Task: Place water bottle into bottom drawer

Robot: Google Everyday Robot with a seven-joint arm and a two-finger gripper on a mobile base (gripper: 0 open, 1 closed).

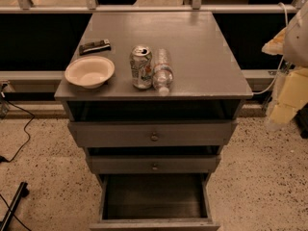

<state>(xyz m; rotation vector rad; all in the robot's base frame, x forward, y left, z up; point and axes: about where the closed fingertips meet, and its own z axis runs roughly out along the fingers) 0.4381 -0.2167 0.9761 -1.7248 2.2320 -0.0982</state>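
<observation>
The water bottle (162, 71) lies on the grey cabinet top (202, 47) near its front edge, white cap pointing to the front, right against a silver soda can (141, 67). The bottom drawer (154, 223) is pulled out, and its dark floor is bare. The two knobbed drawers above it stick out a little. My gripper (284, 105) is the pale blurred shape at the right edge of the view. It hangs to the right of the cabinet, above the level of the top and well away from the bottle. It holds nothing that I can see.
A white bowl (89, 71) stands at the front left of the top, with a dark flat packet (94, 46) behind it. A railing runs behind the cabinet. Black cables (19, 134) lie on the speckled floor at the left.
</observation>
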